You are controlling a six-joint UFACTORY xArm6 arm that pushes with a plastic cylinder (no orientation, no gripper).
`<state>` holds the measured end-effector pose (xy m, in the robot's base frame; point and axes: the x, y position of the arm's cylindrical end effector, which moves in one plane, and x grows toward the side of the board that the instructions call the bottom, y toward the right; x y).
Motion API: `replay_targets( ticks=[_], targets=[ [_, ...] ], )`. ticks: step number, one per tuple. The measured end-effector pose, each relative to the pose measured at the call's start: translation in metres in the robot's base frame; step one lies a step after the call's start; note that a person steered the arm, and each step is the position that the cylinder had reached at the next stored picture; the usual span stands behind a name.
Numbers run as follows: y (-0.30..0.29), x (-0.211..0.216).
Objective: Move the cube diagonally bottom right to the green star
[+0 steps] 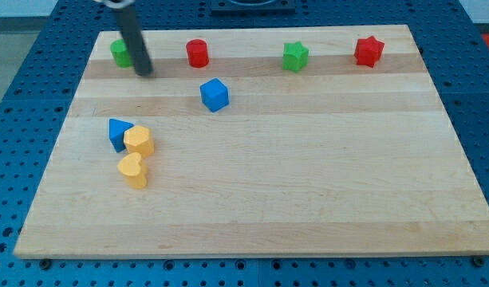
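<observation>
A blue cube [214,94] sits on the wooden board [308,175], left of centre near the view's top. A green star [295,57] sits further right along the top edge. My tip [145,72] is at the end of a dark rod at the view's top left, well left of the blue cube and a little above it, not touching it. The rod partly hides a green block [119,53] just left of it.
A red cylinder [197,53] sits at the top between the rod and the green star. A red star [369,51] sits at the top right. At the left, a blue triangular block [117,132] touches a yellow block [139,141]; a yellow heart [133,170] lies just below.
</observation>
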<state>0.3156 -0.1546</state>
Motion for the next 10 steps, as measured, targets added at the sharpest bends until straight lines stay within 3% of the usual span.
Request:
replay_targets(
  ticks=[2,3,4,5,6,8,9,10],
  targets=[
    [0.114,0.087],
    [0.195,0.106],
    [0.222,0.124],
    [0.172,0.120],
    [0.167,0.143],
    [0.281,0.162],
    [0.246,0.189],
    [0.272,0.218]
  ],
)
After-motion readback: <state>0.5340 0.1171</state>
